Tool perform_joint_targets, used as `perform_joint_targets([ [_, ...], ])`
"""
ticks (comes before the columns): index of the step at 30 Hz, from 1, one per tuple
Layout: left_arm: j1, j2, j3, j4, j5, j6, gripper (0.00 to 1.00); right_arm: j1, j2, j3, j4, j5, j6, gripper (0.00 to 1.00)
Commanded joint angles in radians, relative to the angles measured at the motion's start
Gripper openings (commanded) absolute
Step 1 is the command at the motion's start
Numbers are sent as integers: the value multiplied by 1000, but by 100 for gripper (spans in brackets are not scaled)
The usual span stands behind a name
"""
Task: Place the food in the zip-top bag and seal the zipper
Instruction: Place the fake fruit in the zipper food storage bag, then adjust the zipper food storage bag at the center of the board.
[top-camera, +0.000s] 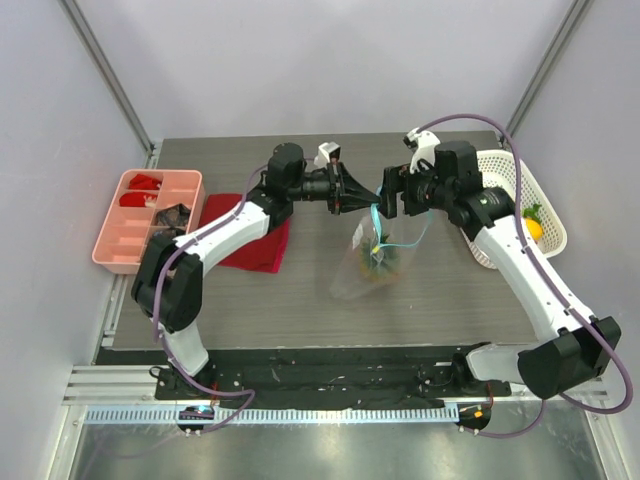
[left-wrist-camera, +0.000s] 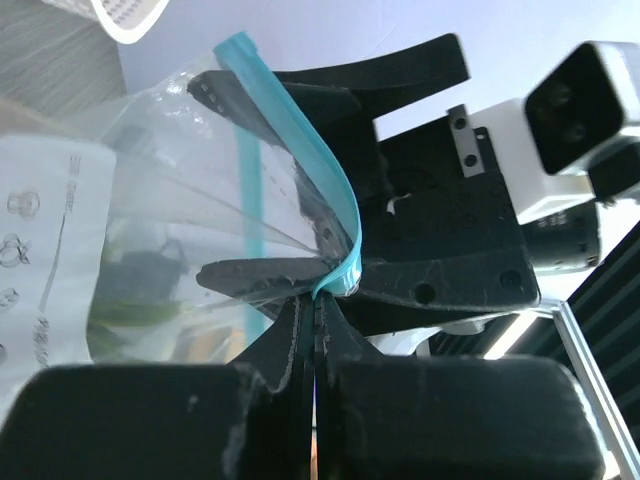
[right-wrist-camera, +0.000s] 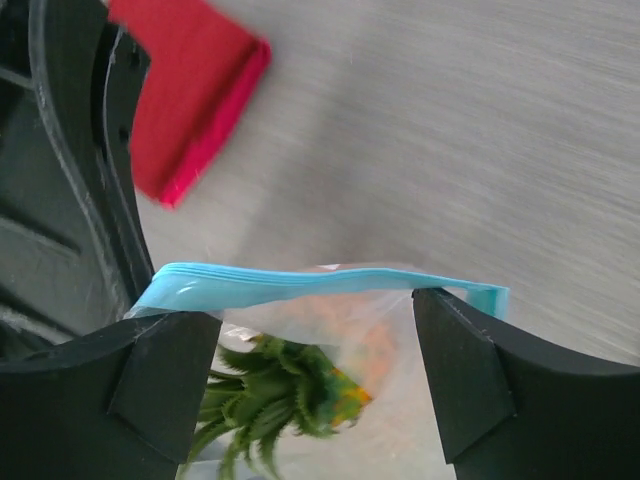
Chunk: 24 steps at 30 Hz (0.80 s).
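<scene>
The zip-top bag (top-camera: 372, 258) hangs above the table between the two arms, with the pineapple (top-camera: 380, 262) inside. My left gripper (top-camera: 360, 194) is shut on one end of the teal zipper (left-wrist-camera: 335, 225); its jaws are pressed together (left-wrist-camera: 318, 305). My right gripper (top-camera: 386, 200) is open. Its fingers (right-wrist-camera: 165, 365) are both inside the bag's mouth, between the two zipper strips (right-wrist-camera: 320, 283). The pineapple's green leaves (right-wrist-camera: 275, 400) and orange body show through the plastic below the strip. The bag's white label (left-wrist-camera: 50, 250) shows in the left wrist view.
A white basket (top-camera: 500, 170) at the right holds an orange-yellow food piece (top-camera: 535, 228). A folded red cloth (top-camera: 255, 248) lies under the left arm and shows in the right wrist view (right-wrist-camera: 190, 95). A pink divided tray (top-camera: 130, 235) stands at the left edge.
</scene>
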<state>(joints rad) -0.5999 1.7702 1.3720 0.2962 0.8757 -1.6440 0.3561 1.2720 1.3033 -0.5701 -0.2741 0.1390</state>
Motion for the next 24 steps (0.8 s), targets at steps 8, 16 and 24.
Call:
perform_joint_targets([
  [8, 3, 40, -70, 159, -92, -2, 0, -204, -31, 123, -456, -290, -237, 87],
  [16, 20, -6, -1, -285, -132, 344, 0, -238, -34, 133, -479, -350, -319, 86],
  [24, -3, -95, 216, -845, -389, 843, 0, -252, 24, 71, -373, -261, -194, 80],
])
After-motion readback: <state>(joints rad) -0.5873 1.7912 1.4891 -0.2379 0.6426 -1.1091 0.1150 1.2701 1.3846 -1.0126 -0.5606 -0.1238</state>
